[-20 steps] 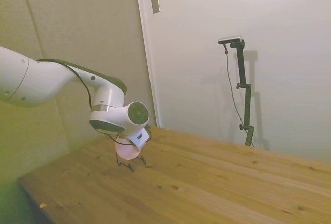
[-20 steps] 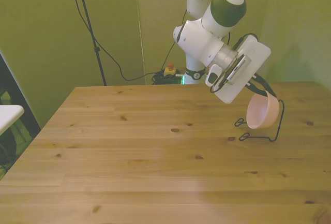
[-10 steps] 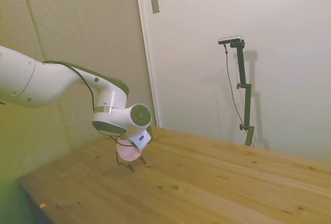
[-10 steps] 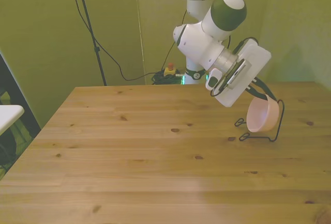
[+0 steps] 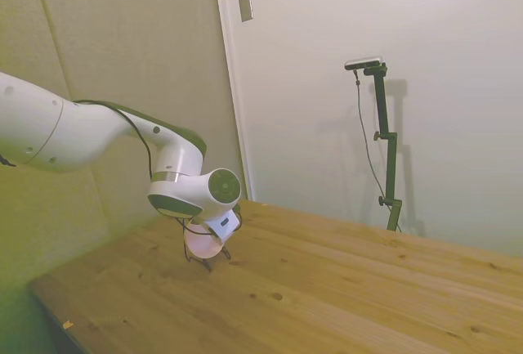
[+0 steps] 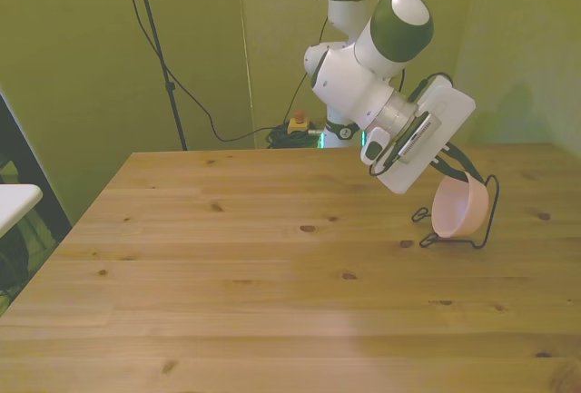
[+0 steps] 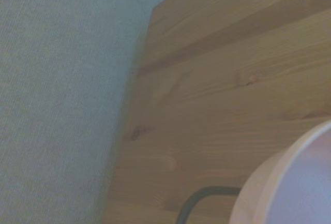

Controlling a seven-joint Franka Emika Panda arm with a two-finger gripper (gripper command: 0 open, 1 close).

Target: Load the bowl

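Observation:
The pale pink bowl (image 6: 458, 211) stands on edge, tilted, inside a black wire rack (image 6: 491, 214) near the front view's right side of the table. My gripper (image 6: 461, 173) comes down from above and is shut on the bowl's upper rim. In the side view the bowl (image 5: 202, 244) shows under my wrist, with the rack's wire feet (image 5: 201, 263) resting on the wood below it. The wrist view shows a blurred part of the bowl (image 7: 297, 182) and one curved wire of the rack (image 7: 199, 198).
The wooden table (image 6: 236, 275) stretches wide toward the front view's left. A table edge (image 7: 132, 105) and a wall lie close behind the rack. A white surface (image 6: 14, 201) juts in at the front view's far left.
My arm has sunk a little, and the bowl has gone lower into the wire rack. The rack itself has not moved.

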